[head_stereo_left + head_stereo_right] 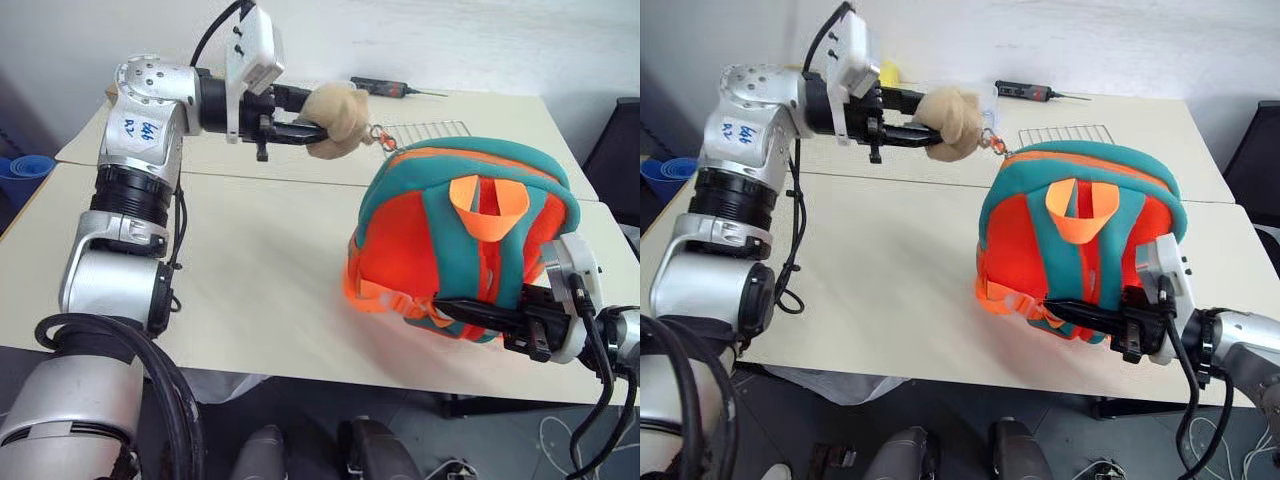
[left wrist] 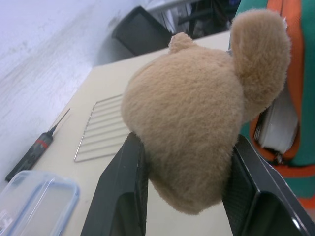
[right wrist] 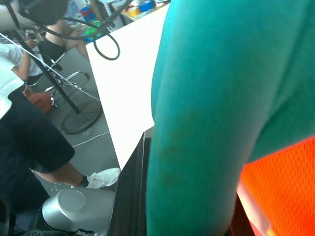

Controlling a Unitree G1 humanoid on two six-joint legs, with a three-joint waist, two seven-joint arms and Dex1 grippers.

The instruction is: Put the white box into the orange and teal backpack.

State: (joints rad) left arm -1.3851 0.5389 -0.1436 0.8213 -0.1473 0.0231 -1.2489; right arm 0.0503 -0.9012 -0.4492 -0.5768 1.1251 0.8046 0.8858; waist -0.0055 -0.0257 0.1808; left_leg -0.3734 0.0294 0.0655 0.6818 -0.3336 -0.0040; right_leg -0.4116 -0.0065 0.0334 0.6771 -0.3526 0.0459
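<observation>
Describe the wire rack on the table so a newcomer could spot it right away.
Look at the far side of the beige table, just behind the orange and teal backpack. The wire rack lies flat there, a thin metal grid, unlike the dark screwdriver beyond it.

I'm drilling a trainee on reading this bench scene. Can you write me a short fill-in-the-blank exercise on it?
1. The left gripper has its jaws around a tan ____ toy.
2. The right gripper is clamped on the lower edge of the orange and teal ____.
3. On the table behind the backpack lies a wire ____.
4. The screwdriver lies at the table's ____ edge.

Missing words: plush; backpack; rack; far
</observation>
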